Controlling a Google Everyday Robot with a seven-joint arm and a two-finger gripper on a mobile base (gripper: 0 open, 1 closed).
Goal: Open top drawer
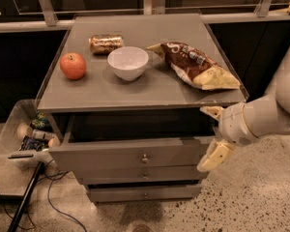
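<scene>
Wide grey flat-fronted top drawer (111, 154) stands pulled out under the front edge of the grey desk (150, 88), task looks done; my pincer (213, 134) hangs released by the front-right corner.

Gripper (213, 134) at right, fingers (215, 156) wide apart

Cabinet top (135, 88): one apple (72, 65), one bowl (128, 63), one can (106, 43), one chip bag (195, 65). Below it: three drawers, top drawer (101, 156) included. At its front right corner: one gripper (213, 134).
</scene>
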